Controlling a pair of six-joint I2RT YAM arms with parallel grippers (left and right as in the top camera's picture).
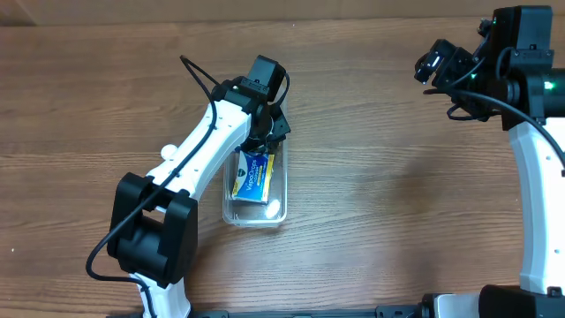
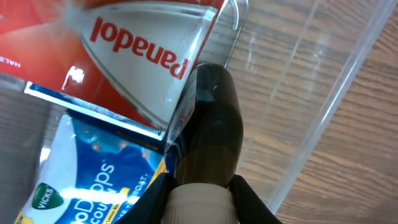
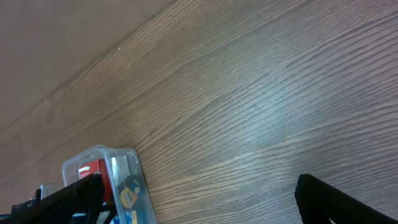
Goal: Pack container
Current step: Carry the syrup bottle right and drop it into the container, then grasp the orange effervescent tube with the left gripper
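Holding state, left fingers (image 2: 208, 118): cannot tell. Both dark fingers show in the left wrist view, one at each side of a dark bottle's white cap.
Left finger position: at the container's far end, with the bottle just beside the corner of a red box and close to a clear wall.
Red box (image 2: 124, 37): marked "Panadol" in red letters on a white wedge, read upside down from the wrist. Its top and left side are cut off by the frame.
Blue box (image 1: 254, 175): blue and yellow, lying flat in the container with one end under the red box. It bears a green "VICKS" shield, and the larger white word below is blurred and partly cut off.
Container location: mid-worktop, long axis running away from the robot, with its near end holding nothing visible.
Hidden: the red box is covered by the left wrist in the overhead view. From the right wrist only a corner of it shows through the container's wall.
Left arm (image 1: 203, 146): stretched diagonally from the near edge, wrist bent down over the container's far end.
Right fingers (image 3: 339, 202): wide apart, nothing between them.
Right arm (image 1: 534, 177): raised at the far right, well apart from the container.
Worktop (image 1: 397, 177): brown wood grain.
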